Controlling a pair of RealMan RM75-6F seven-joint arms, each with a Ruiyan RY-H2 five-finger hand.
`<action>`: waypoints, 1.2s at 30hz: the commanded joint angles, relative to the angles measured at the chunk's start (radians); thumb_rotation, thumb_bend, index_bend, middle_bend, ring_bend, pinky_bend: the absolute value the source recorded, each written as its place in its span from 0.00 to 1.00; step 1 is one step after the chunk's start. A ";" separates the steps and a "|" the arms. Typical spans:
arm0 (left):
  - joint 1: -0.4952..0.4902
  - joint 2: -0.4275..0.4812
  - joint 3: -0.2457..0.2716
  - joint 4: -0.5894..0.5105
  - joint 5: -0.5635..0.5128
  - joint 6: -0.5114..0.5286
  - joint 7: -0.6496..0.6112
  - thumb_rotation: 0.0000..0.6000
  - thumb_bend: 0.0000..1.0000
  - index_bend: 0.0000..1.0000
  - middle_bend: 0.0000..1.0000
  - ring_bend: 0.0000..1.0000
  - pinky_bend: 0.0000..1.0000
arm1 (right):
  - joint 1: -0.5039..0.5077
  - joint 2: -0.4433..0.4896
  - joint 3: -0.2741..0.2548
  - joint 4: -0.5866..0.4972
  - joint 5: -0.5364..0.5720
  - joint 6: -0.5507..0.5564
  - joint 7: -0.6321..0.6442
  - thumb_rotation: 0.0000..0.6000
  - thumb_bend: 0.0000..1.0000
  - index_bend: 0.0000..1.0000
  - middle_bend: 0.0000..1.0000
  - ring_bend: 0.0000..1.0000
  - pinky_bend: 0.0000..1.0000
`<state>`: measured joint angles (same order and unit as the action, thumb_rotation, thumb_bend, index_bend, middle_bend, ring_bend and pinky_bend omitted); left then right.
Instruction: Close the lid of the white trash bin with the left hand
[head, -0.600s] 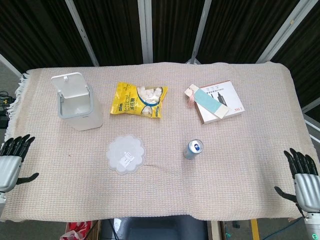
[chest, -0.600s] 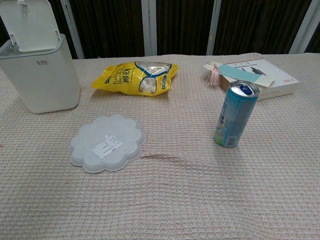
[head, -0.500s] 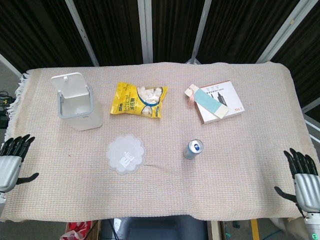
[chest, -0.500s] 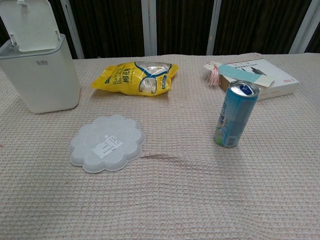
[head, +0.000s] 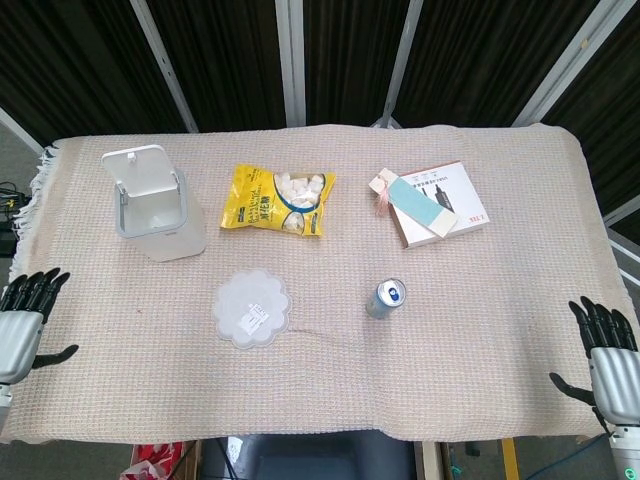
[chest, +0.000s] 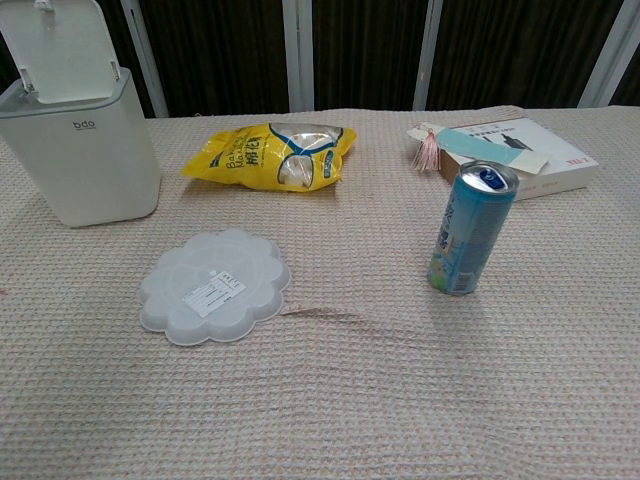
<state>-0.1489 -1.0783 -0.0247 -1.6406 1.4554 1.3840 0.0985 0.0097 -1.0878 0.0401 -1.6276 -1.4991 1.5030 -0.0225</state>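
Note:
The white trash bin (head: 160, 215) (chest: 85, 150) stands at the table's far left. Its lid (head: 138, 168) (chest: 62, 50) is raised, tilted back from the opening. In the head view my left hand (head: 22, 325) hangs off the table's left front edge, fingers spread, holding nothing, well short of the bin. My right hand (head: 610, 355) sits off the right front edge, fingers spread and empty. Neither hand shows in the chest view.
A yellow snack bag (head: 277, 199) (chest: 272, 155) lies right of the bin. A white flower-shaped plastic lid (head: 251, 307) (chest: 213, 285) lies in front. A blue drink can (head: 385, 297) (chest: 471, 229) stands mid-table. A white box with a bookmark (head: 432, 205) (chest: 510, 150) on it lies at the back right.

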 joint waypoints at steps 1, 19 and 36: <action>-0.001 0.002 -0.004 -0.001 -0.007 -0.002 -0.003 1.00 0.04 0.00 0.00 0.00 0.00 | 0.000 0.000 0.000 -0.001 -0.001 0.000 0.001 1.00 0.15 0.00 0.00 0.00 0.00; -0.137 0.063 -0.186 -0.087 -0.149 -0.053 0.127 1.00 0.23 0.00 0.00 0.37 0.68 | 0.000 0.000 0.000 -0.010 -0.008 0.002 0.041 1.00 0.15 0.00 0.00 0.00 0.00; -0.503 0.122 -0.403 -0.105 -0.832 -0.408 0.358 1.00 0.71 0.00 0.87 0.92 1.00 | 0.004 0.007 0.009 -0.026 0.021 -0.016 0.062 1.00 0.15 0.00 0.00 0.00 0.00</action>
<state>-0.5841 -0.9728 -0.3994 -1.7562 0.7090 1.0330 0.3994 0.0139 -1.0812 0.0490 -1.6540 -1.4786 1.4875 0.0393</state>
